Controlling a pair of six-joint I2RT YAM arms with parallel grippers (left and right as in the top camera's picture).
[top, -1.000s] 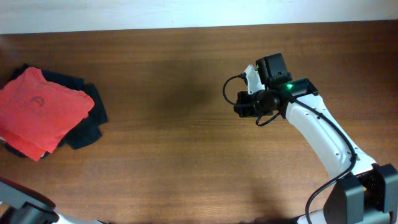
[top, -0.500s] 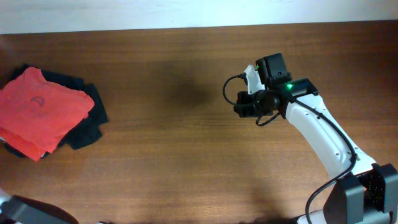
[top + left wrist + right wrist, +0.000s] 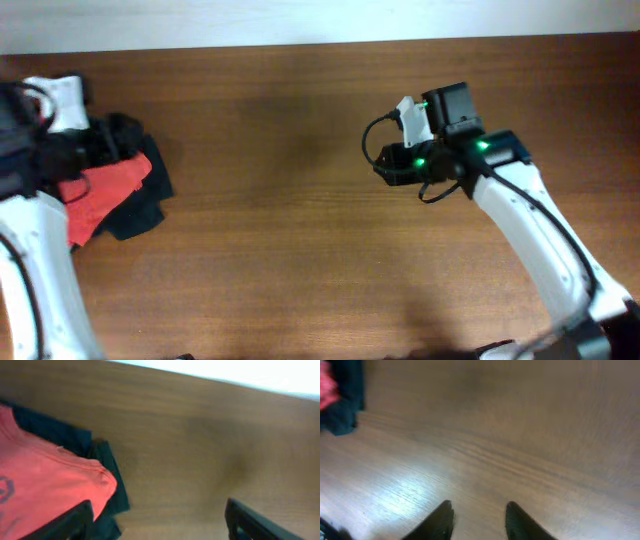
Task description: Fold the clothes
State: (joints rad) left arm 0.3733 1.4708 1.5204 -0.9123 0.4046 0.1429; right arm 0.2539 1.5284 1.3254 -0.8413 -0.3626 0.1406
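Overhead view shows the orange-red T-shirt (image 3: 105, 185) lying folded at the left end of the bench (image 3: 300, 200), on top of a dark garment (image 3: 140, 210). The left tool (image 3: 122, 135) hangs over the shirt, its fingers wide apart and empty. The right tool (image 3: 385, 165) is well apart from the shirt, over bare wood near the middle. Its fingers stand a little apart, with nothing between them.
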